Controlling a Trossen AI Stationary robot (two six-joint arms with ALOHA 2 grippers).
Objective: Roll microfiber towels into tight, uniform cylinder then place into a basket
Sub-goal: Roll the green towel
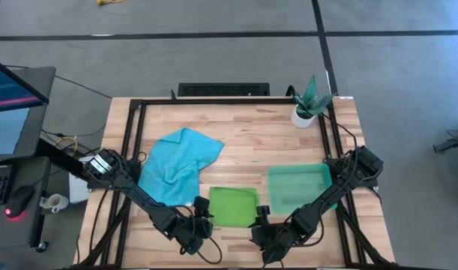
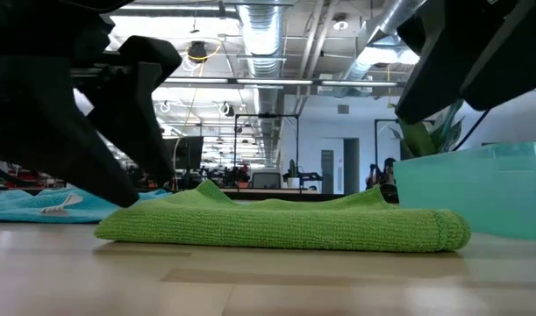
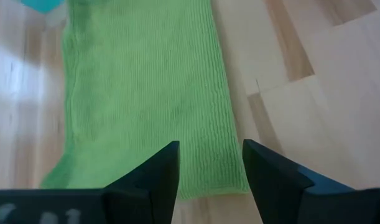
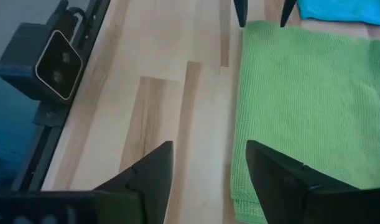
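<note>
High view: both end effectors agape, empty.

You see a lime green towel (image 1: 233,206) with a fine ribbed knit texture, and a turquoise blue towel (image 1: 178,163) beside it. Your basket (image 1: 299,187) is translucent pale green, the table (image 1: 243,127) is light wood in pale and tan planks, and both arms' fingers are black.

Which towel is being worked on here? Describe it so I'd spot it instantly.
On the wooden table, look at the near edge between the two grippers. The lime green towel lies there folded flat, left of the basket; the turquoise towel is crumpled.
</note>
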